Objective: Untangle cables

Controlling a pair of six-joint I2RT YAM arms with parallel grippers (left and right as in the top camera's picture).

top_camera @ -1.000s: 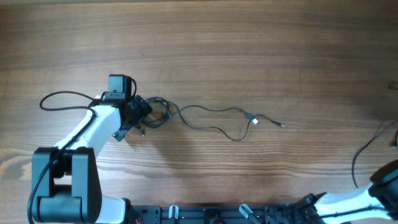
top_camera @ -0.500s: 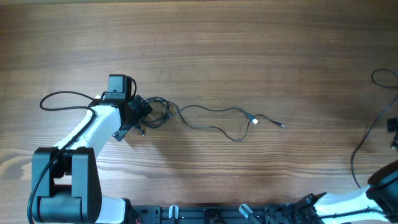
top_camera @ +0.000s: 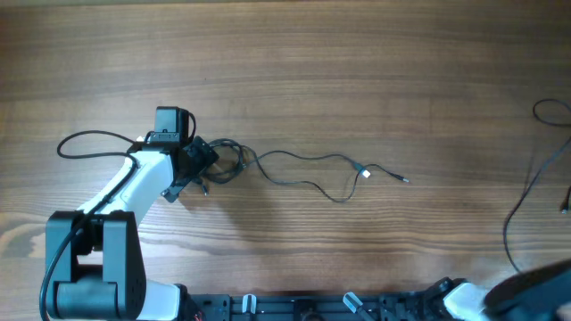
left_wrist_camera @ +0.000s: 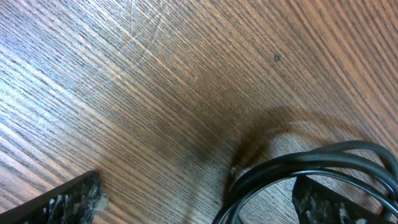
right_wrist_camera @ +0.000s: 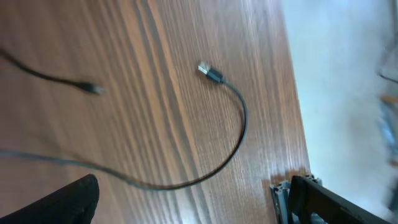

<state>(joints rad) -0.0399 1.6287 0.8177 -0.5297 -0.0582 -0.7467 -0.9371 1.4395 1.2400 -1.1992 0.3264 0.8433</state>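
A small knot of thin black cables (top_camera: 227, 162) lies left of the table's middle. One cable (top_camera: 312, 169) trails right from it to a small plug (top_camera: 404, 180). My left gripper (top_camera: 201, 166) sits at the knot's left side, low over the wood. In the left wrist view its jaws are wide apart (left_wrist_camera: 199, 208), with a cable loop (left_wrist_camera: 298, 165) between them by the right finger (left_wrist_camera: 329, 202). A separate thin cable (top_camera: 526, 192) lies along the right edge. The right wrist view shows that cable (right_wrist_camera: 239, 124) and its plug (right_wrist_camera: 208, 71) under my open, empty right gripper (right_wrist_camera: 193, 202).
The left arm's thicker wire (top_camera: 89, 138) loops in the air beside the arm. The right arm (top_camera: 535, 294) shows only at the bottom right corner. A second plug end (right_wrist_camera: 93, 88) lies at the left of the right wrist view. The table's right edge (right_wrist_camera: 292, 112) is close.
The right arm has pulled back toward the bottom right corner. The cable at the right edge now lies stretched out with a loop at its far end. The left arm has not moved.
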